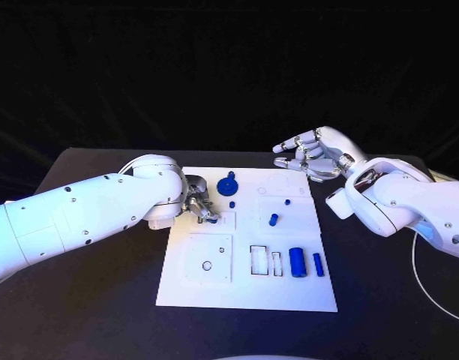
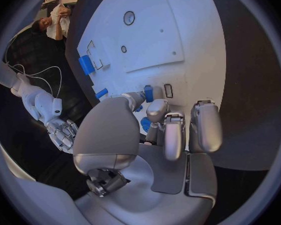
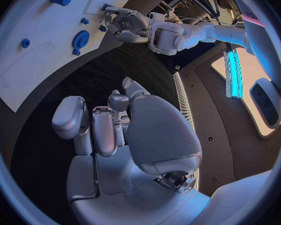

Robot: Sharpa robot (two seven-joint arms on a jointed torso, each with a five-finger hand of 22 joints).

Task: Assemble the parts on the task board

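Where the head view looks down on the black counter, the flat white board lies matte and rectangular, with shallow square recesses. On it are a round blue knob, a small blue peg and two blue cylinders lying on their sides near the right edge. The left hand rests at the board's left edge, fingers curled onto a blue part (mostly hidden). The right hand hovers beyond the board's far right corner, fingers loosely spread, holding nothing.

From the left wrist, silver fingers bend down around a blue piece on the board.

From the right wrist, the right hand hangs over dark counter, fingers apart; the knob sits on the board.
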